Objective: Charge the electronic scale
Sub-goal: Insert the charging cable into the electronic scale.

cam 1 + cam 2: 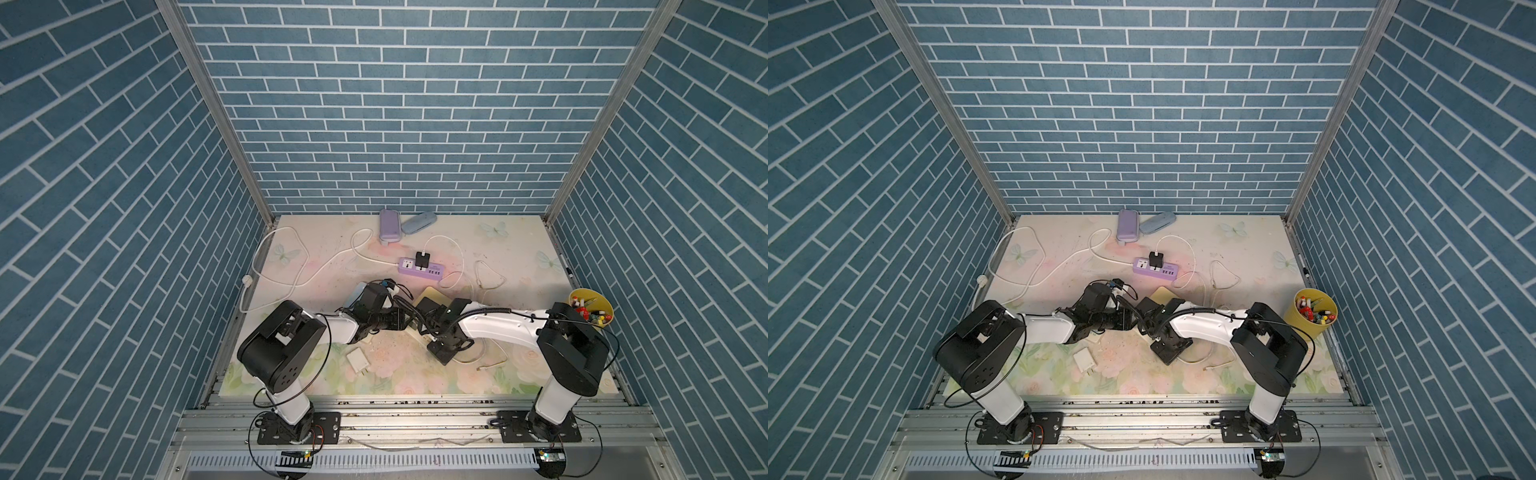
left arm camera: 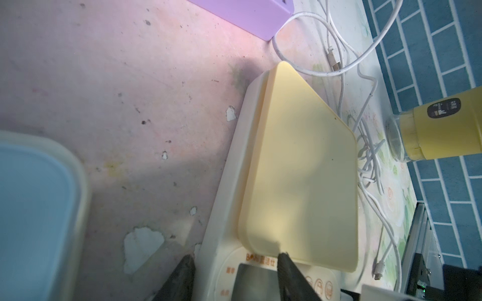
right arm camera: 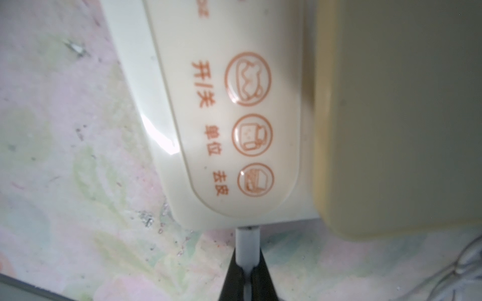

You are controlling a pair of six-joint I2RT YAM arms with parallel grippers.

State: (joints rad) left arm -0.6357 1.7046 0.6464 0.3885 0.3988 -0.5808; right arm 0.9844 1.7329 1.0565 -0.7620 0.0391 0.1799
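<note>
- Cream-and-yellow plastic electronic scale (image 2: pixel 300 169) lies flat mid-table on the floral mat (image 1: pixel 498 241), between the two arms. Only part of its yellow platform and a strip of its cream base show in both top views.
- Right gripper (image 3: pixel 247 258) is pinched tight on the small white charging plug (image 3: pixel 247 242). The plug's metal tip sits at the scale's end wall, just past the button row. Whether it is seated or only touching is hard to tell.
- Left gripper (image 2: pixel 236 256) has its fingers part-way apart, straddling the scale's display end. Cannot tell if they clamp it or only bracket it.
- Scale handling: probably rigid and light, with a glossy shell that would skate on the mat when pushed. Brace it by the base's side walls, not the platform.
- Plug handling: tiny, stiff and smooth. Hold the white body close behind the tip and keep it square to the port.
- Thin white cables (image 2: pixel 313 73) lie loose beside the scale. They are limp and may drag or snag.
- Purple power strip (image 1: pixel 419 268) sits further back, apart from the scale.
</note>
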